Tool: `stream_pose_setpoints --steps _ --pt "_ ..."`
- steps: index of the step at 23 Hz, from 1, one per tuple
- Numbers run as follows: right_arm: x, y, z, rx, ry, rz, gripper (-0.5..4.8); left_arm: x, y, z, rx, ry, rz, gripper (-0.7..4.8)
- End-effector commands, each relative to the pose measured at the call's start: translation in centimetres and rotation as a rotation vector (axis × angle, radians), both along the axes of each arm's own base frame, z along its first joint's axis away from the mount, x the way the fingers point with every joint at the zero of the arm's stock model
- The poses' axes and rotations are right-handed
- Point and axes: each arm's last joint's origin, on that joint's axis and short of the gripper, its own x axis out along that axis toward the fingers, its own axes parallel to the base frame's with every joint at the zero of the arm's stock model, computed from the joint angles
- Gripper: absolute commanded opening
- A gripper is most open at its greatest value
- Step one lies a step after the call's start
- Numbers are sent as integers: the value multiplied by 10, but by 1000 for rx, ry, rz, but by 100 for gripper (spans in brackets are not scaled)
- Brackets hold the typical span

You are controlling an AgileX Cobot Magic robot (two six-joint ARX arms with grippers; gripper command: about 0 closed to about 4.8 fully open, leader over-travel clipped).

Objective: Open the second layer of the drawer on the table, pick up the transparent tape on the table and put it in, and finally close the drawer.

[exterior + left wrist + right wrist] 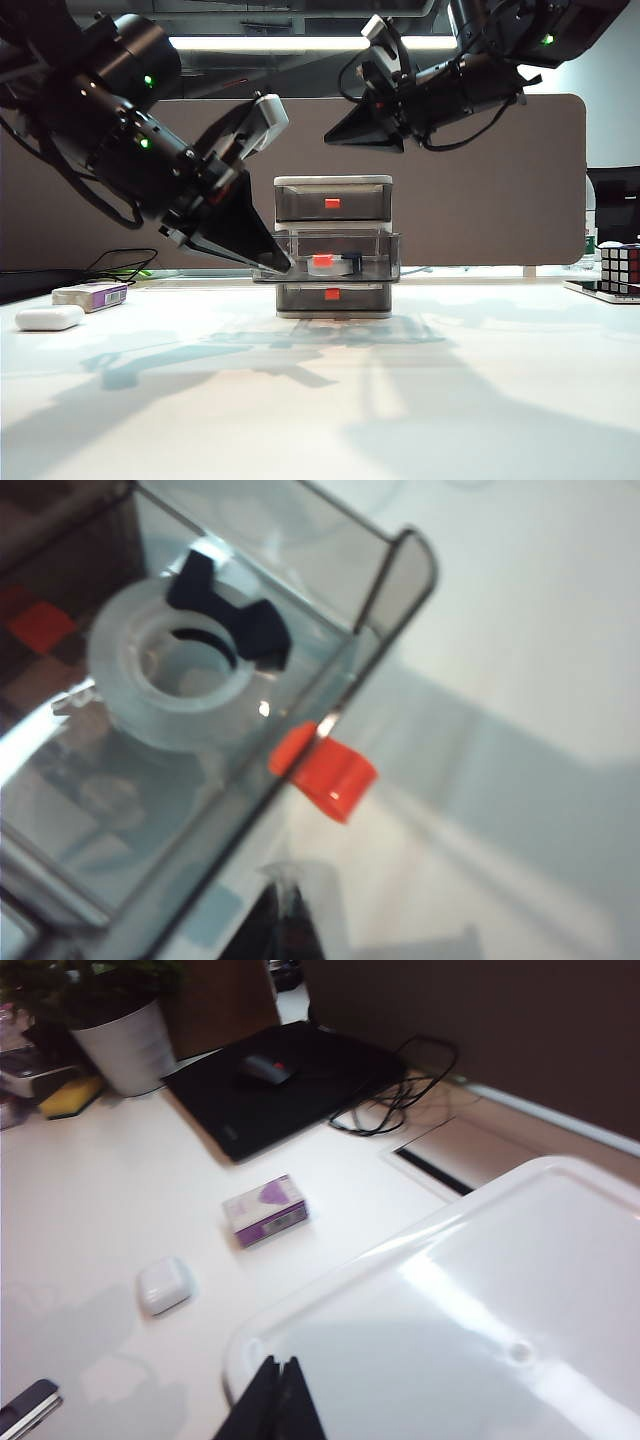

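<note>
**A:** White tabletop (320, 400) under a strip light, brown partition behind. What stands on it?

**B:** The three-tier drawer cabinet (333, 246) in the middle: white frame, smoky grey drawers, red-orange handles. The second layer of the drawer (372, 262) is pulled out towards the camera; the top and bottom ones sit flush.

**A:** And the transparent tape?

**B:** The transparent tape (175, 675) already lies flat inside that open middle drawer, its dark cutter clip on top. Nothing else shows in there, and nothing is touching the roll.

**A:** Why is the left arm so low?

**B:** I'd say it has finished placing. The left gripper (283, 266) is at the drawer's left front corner, fingers nearly closed. In its wrist view the tips sit just outside the front wall, near the red-orange handle (328, 776). That suits pushing the drawer shut, the step still open.

**A:** The right one?

**B:** The right gripper (345, 136) hangs above the cabinet's white lid (480, 1300), fingers together, empty, likely keeping clear. A purple-and-white box (265, 1210) and a white oval case (164, 1284) lie close together, off to the left.
</note>
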Motion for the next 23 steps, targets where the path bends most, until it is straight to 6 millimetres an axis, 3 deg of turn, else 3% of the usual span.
stream_pose_setpoints --steps 1,11,23 --pt "1 -1 1 -24 -4 -72 -5 4 -3 2 -24 -46 2 -5" --pt "2 -7 -11 -166 41 -256 -5 16 -8 0 -76 -118 77 -5" --pt "-1 -8 -19 -224 99 -248 -5 25 -19 -4 -105 -211 162 -5"
